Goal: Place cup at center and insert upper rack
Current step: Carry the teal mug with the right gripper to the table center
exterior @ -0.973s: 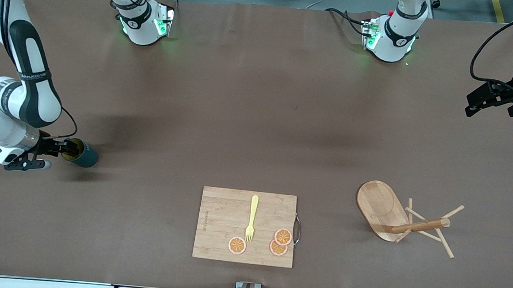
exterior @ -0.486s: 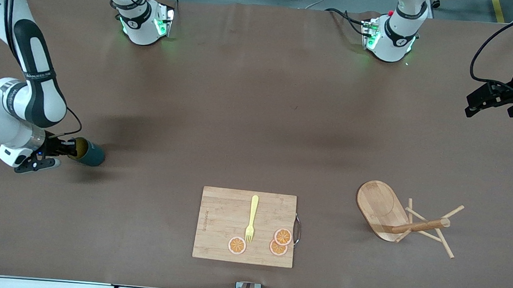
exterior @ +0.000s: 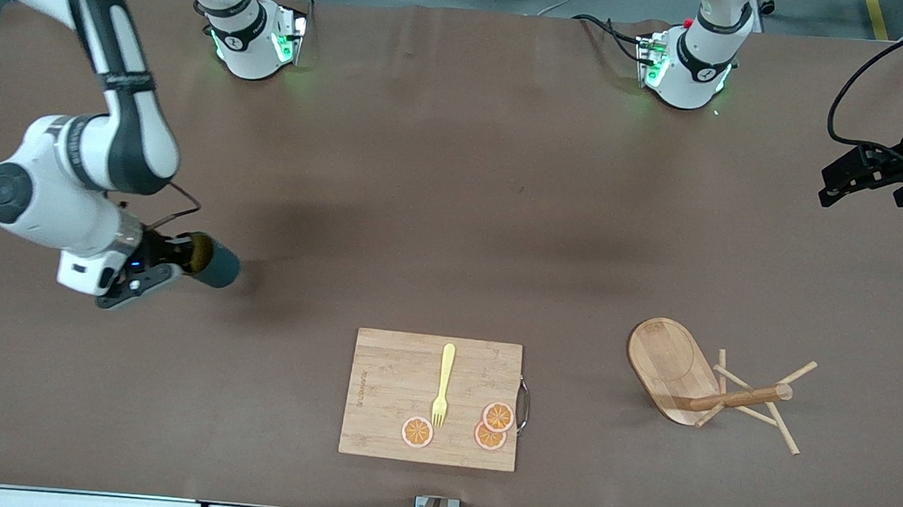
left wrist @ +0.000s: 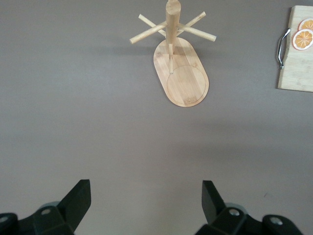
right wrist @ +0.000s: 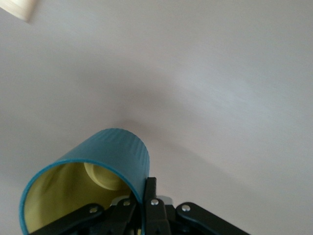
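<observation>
Since the earlier frame the right end effector (exterior: 177,258) has carried the cup (exterior: 213,264) toward the table's (exterior: 455,205) middle — pinched on its rim, cup tipped sideways, yellow inside empty. Wide bare brown table lies ahead. The left end effector (exterior: 861,174) waits, spread wide, over its table end. The wooden rack (exterior: 672,372) stands upright beside the cutting board (exterior: 392,394) bearing 1 fork (exterior: 443,386) and 3 orange slices (exterior: 491,426).

The cup (right wrist: 105,161) looks ribbed and matt teal outside. The rack (exterior: 680,374) and cutting board (exterior: 392,394) are pale smooth wood. The table (exterior: 455,205) cover is matt brown.
</observation>
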Motion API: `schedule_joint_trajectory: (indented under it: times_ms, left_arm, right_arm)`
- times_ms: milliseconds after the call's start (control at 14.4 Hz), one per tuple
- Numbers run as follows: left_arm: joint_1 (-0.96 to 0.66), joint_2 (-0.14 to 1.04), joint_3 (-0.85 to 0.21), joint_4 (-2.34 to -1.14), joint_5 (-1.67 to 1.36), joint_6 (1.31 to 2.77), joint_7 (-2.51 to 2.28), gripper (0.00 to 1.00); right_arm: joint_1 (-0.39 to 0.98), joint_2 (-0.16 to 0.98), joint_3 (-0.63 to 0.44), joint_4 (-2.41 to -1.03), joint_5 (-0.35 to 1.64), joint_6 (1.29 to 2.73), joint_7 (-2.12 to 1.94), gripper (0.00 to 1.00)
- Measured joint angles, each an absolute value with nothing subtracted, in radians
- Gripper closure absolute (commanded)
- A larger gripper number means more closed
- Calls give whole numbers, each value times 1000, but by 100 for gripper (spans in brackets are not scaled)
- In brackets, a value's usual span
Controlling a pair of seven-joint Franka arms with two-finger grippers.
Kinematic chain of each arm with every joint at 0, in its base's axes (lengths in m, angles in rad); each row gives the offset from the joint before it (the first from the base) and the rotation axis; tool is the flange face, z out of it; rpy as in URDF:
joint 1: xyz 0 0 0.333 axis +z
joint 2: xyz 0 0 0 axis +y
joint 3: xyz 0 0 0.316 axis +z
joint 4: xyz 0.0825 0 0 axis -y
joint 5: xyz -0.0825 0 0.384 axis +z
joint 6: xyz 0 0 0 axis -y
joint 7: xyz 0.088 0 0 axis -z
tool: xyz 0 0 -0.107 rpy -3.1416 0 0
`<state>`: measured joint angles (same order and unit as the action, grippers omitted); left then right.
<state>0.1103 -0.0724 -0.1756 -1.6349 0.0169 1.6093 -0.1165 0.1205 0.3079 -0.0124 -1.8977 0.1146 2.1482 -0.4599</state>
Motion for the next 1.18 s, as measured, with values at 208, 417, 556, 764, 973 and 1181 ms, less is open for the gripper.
schedule_joint_trajectory:
  times_ms: [208, 417, 556, 764, 973, 1181]
  left_arm:
    - [110, -72, -175, -1628, 17, 1609, -116, 0]
    - [111, -72, -175, -1625, 17, 1609, -116, 0]
    - [111, -72, -174, -1622, 17, 1609, -116, 0]
    - [111, -72, -174, -1613, 17, 1609, -116, 0]
    - [111, -72, -173, -1610, 19, 1609, -116, 0]
    - [111, -67, -172, -1609, 19, 1609, -116, 0]
  right_arm:
    - [313, 294, -6, -1864, 116, 2146, -137, 100]
    - [505, 302, -4, -1790, 116, 2145, 168, 100]
    - [590, 331, -4, -1752, 116, 2145, 317, 100]
    - [692, 407, -6, -1696, 115, 2150, 496, 100]
    - [771, 467, -7, -1673, 114, 2168, 605, 100]
    - [817, 501, -10, -1670, 114, 2181, 647, 100]
